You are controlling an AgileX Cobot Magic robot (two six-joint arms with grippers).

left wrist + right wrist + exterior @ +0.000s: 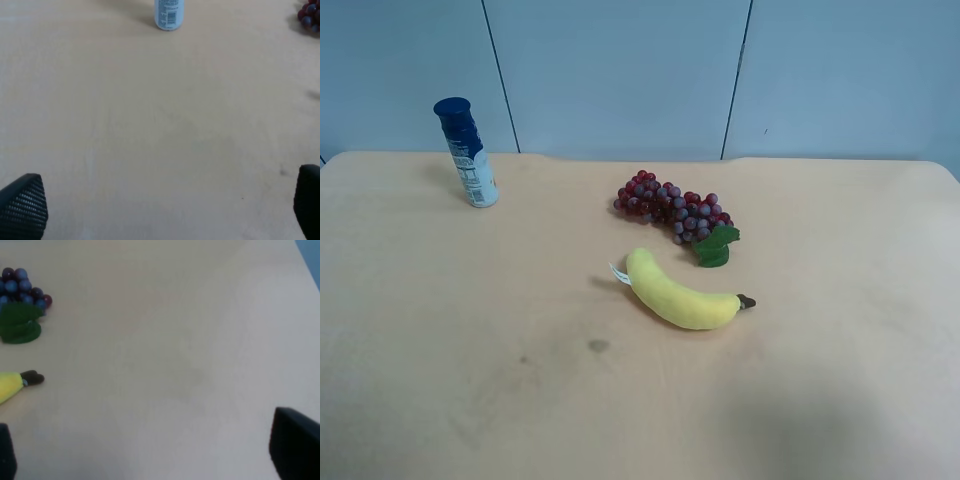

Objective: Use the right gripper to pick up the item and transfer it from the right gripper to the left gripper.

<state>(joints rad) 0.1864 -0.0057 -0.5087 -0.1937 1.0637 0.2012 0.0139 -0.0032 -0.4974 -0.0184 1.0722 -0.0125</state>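
The yellow plush banana [678,293] lies on the table's middle, its dark stem tip pointing toward the exterior high view's right and its white tag at the other end. In the right wrist view only its stem end [17,381] shows at the picture's edge. My right gripper [150,452] is open over bare table, apart from the banana, with its fingertips [295,447] at the picture's corners. My left gripper [165,207] is open and empty over bare table; its textured fingertips [22,207] show in the corners. Neither arm shows in the exterior high view.
A red-purple grape bunch [675,213] with a green leaf lies just behind the banana and shows in the right wrist view [22,300]. A blue-capped bottle [467,152] stands at the far left of the exterior high view and shows in the left wrist view [169,14]. A blue wall rises behind the table.
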